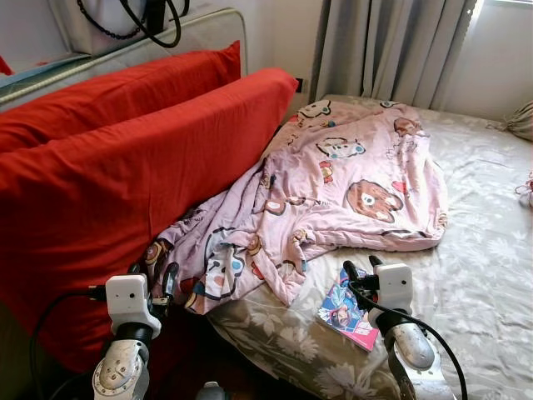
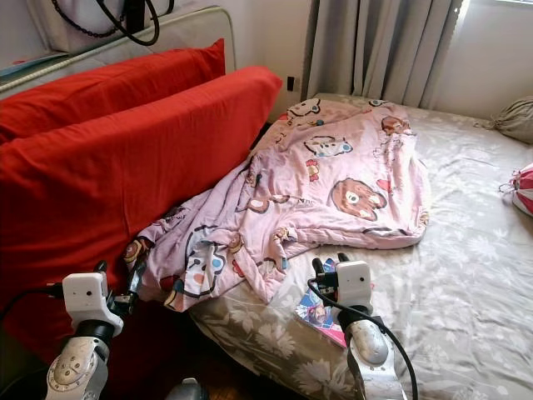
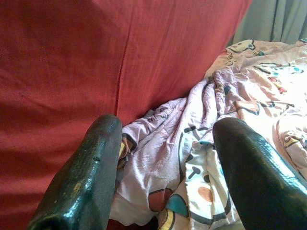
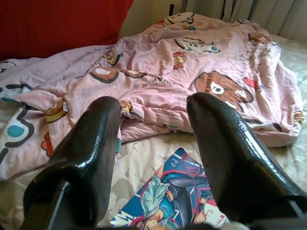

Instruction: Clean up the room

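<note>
Bed has a grey floral sheet, with a pink cartoon-print blanket crumpled across it. The blanket runs from near the curtains down to the bed's near corner. Its lower end bunches against two big red pillows leaning on the headboard side at left.

A comic book lies flat on the sheet near the bed's front edge. It sits just beside the blanket's lower hem and doesn't touch it as far as the right wrist view shows.

Right gripper hovers right over the comic's far end, fingers apart, nothing between them. In the right wrist view the cover sits between and below the two fingers, blanket hem just beyond.

Left gripper is low at the left, at the seam where blanket meets pillow. Fingers are spread and hold nothing. The left wrist view shows the blanket's bunched edge between them and red pillow fabric behind.

A striped bundle sits at the bed's far right edge. A grey bag lies further back near the curtains. Black cable loops over the headboard at top left.
</note>
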You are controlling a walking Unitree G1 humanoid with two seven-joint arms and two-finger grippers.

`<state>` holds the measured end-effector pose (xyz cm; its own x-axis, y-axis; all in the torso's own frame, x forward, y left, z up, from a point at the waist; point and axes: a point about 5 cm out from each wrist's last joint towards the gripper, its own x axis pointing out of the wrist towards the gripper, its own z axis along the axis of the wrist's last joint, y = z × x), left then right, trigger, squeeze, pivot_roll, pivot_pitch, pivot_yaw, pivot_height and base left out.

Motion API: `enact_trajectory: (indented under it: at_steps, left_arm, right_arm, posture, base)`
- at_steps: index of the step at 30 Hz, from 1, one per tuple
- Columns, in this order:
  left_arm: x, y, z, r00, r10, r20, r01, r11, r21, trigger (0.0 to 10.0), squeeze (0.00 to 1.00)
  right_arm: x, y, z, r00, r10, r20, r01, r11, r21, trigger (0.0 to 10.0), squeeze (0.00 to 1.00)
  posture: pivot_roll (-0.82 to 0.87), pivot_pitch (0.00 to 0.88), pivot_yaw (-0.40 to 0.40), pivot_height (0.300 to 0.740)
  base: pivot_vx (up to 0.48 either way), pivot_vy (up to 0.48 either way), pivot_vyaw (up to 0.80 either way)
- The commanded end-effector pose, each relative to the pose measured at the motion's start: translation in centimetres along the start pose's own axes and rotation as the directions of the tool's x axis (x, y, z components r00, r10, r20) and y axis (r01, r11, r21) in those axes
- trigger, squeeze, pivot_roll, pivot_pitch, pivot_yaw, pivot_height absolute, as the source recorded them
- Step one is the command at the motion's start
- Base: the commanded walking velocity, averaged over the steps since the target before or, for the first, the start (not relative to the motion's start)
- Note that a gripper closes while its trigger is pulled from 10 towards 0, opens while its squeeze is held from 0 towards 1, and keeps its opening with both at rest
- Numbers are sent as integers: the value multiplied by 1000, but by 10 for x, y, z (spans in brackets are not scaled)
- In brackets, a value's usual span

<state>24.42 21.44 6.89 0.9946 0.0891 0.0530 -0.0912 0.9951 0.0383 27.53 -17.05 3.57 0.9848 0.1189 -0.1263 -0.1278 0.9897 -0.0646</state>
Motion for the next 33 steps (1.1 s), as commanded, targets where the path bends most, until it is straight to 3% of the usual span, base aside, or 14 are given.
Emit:
enact_trajectory:
  at_steps: [1, 8, 33]
  left_arm:
    - [0, 0, 3, 1000, -1, 8, 1, 1000, 15, 10000, 0]
    - [0, 0, 3, 1000, -2, 9, 2, 1000, 13, 10000, 0]
    - [1, 0, 3, 1000, -9, 5, 9, 1000, 11, 10000, 0]
  right_arm:
    - [2, 0, 0, 1000, 0, -10, 0, 1000, -7, 10000, 0]
    - [3, 2, 0, 1000, 2, -19, -2, 1000, -7, 10000, 0]
    - [6, 8, 2, 1000, 19, -7, -19, 1000, 20, 10000, 0]
  posture:
    - [38, 0, -2, 671]
    - [39, 0, -2, 631]
    - [44, 0, 0, 631]
  base:
    - [0, 0, 0]
    - [0, 0, 0]
    - [0, 0, 0]
